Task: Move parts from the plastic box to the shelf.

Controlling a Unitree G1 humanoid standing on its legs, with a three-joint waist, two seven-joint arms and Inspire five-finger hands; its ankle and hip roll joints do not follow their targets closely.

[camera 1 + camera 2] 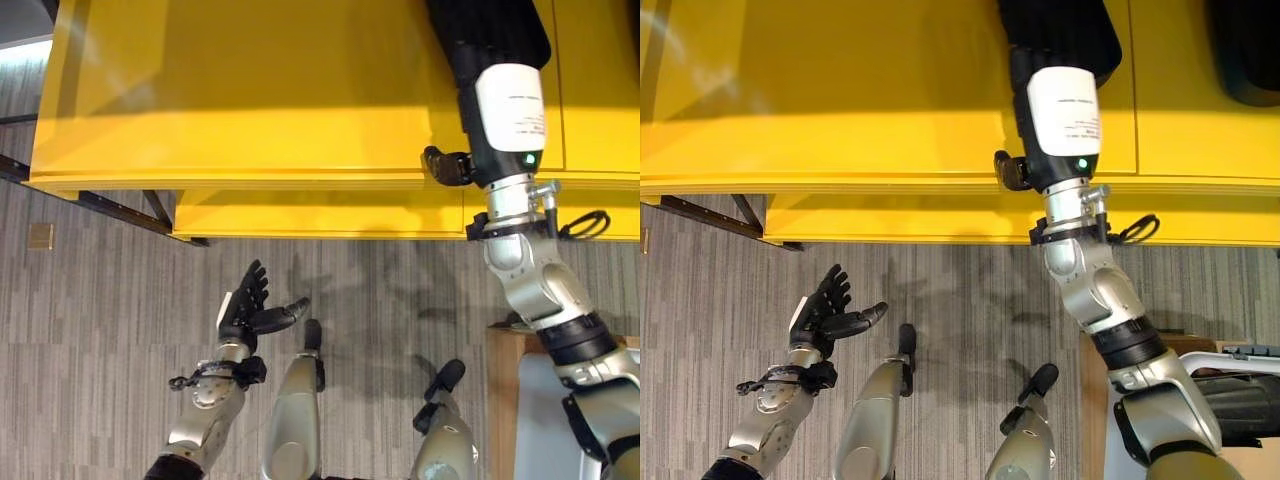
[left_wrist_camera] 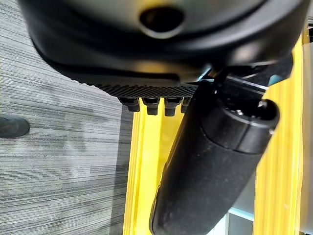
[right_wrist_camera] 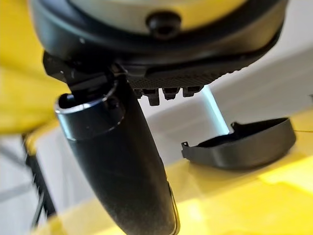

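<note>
Shelf: a big yellow shelf (image 1: 250, 90) with a flat top and a lower yellow ledge under its front edge.
Part: a dark curved plastic part (image 3: 242, 144) lies on the yellow top, just past the right hand. It looks like a thin bent shell with a raised rim.
Another dark thing: a dark rounded thing (image 1: 1245, 50) sits at the far right of the shelf top. I cannot tell what it is.
Right hand: the right hand (image 3: 168, 90) is stretched out over the shelf. Its fingers look straight and it holds nothing. The part lies apart from it.
Left hand: the left hand (image 1: 250, 305) hangs low over the grey floor, fingers spread wide, holding nothing.
How the part may feel: my guess is light, stiff and a bit smooth, so it could slip.
Where to hold: best by the thin rim, thumb on one side and fingers on the other.
Box: a pale box edge (image 1: 1240, 350) shows beside the right arm, low down.
</note>
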